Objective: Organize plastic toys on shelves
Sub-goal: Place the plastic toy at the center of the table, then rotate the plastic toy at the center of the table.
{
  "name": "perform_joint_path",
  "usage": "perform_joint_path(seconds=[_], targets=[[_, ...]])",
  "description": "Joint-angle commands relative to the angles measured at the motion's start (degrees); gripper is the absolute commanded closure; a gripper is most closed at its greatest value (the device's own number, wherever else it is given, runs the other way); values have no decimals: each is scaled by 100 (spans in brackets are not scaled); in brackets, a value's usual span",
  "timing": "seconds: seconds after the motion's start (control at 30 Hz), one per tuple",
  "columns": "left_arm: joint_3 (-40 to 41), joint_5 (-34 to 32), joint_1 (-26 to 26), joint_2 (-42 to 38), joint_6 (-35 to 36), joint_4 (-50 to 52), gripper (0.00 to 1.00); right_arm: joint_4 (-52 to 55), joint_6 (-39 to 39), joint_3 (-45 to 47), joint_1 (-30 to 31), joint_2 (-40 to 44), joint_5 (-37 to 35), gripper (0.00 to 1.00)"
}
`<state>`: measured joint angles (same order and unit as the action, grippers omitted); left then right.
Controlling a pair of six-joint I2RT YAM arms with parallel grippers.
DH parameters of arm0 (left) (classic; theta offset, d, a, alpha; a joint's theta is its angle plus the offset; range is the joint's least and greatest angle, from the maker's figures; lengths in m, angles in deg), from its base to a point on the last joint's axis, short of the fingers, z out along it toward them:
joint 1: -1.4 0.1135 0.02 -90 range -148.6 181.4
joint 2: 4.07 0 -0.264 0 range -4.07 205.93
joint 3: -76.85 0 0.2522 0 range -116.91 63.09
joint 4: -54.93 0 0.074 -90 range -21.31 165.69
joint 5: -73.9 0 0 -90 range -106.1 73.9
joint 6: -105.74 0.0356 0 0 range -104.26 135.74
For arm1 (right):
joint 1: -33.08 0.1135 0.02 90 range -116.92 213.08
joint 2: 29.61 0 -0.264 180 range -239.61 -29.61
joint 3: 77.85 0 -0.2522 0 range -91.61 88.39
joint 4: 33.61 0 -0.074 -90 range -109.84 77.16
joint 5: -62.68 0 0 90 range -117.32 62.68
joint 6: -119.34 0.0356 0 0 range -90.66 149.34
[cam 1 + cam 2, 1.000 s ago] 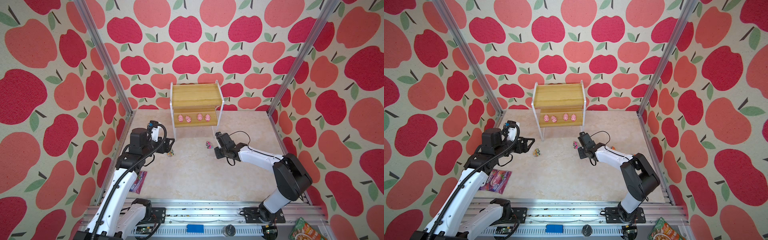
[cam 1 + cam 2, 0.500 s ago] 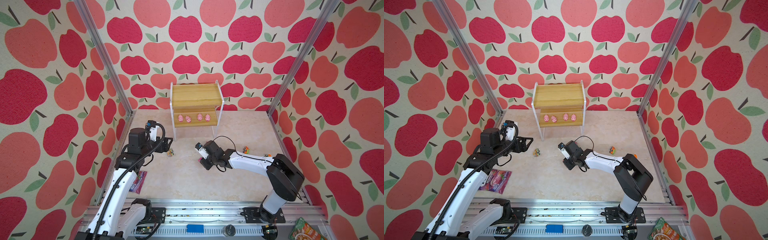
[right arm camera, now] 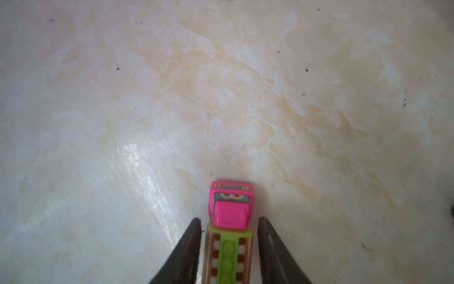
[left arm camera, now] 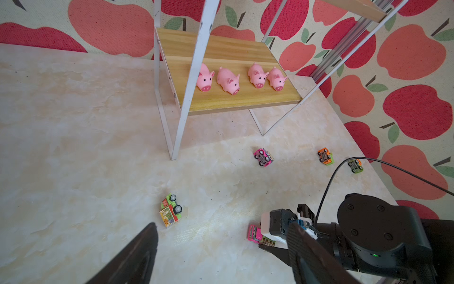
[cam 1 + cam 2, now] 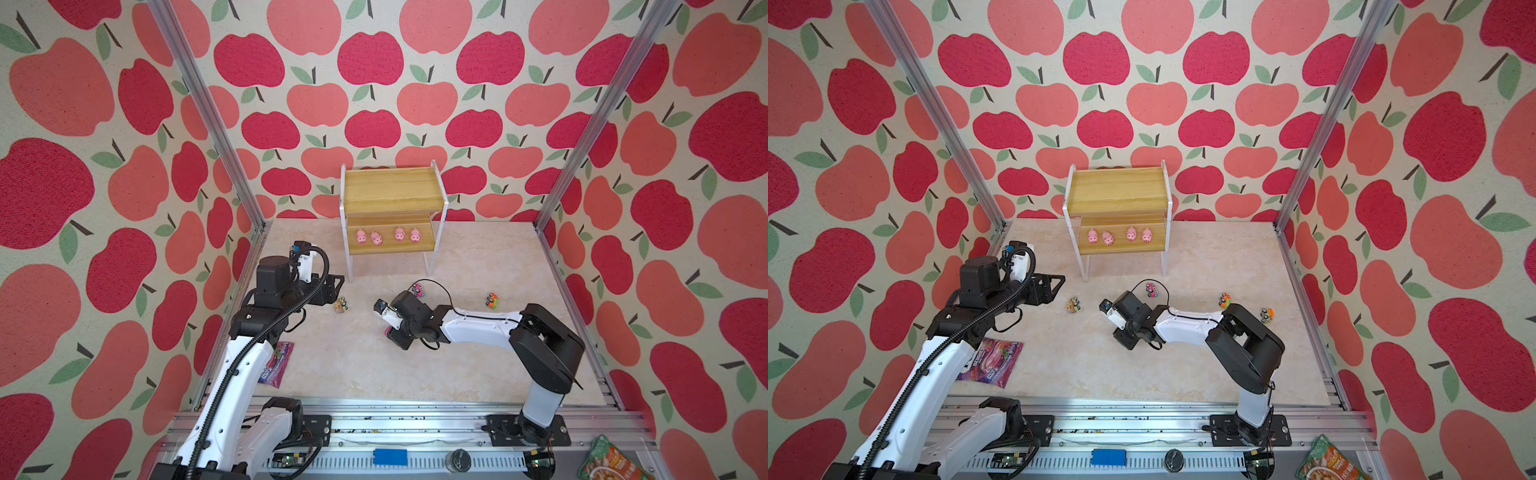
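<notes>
A pink-cabbed toy truck [image 3: 229, 211] sits on the marbled tabletop [image 3: 122, 98] between the right gripper's [image 3: 229, 218] narrowly parted jaws, a sliver of gap on each side, while four pink pigs [image 5: 376, 238] line the rack's [image 5: 390, 191] lower shelf beyond.

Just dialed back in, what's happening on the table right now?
The four pink pigs sit in a row on the rack's lower board. The right gripper is down at the table, jaws open either side of a pink-cab truck, not gripping it. The left gripper hangs open near a yellow-green truck lying on its side. A pink truck, an orange truck and a green-orange truck lie loose elsewhere; none is shelved yet.
</notes>
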<state>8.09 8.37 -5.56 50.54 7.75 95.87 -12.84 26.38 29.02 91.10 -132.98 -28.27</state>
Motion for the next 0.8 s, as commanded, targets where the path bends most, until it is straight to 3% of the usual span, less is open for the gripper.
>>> perform_joint_path(seconds=[0.0,0.2,0.77], targets=[[79,-25,44,49,52,-16,15,-179,-56,187,16,96,-25,51],[79,-9,65,76,59,-16,15,-258,36,382,16,115,-34,45],[123,107,18,180,25,-80,15,-424,525,681,-256,-128,-471,45]])
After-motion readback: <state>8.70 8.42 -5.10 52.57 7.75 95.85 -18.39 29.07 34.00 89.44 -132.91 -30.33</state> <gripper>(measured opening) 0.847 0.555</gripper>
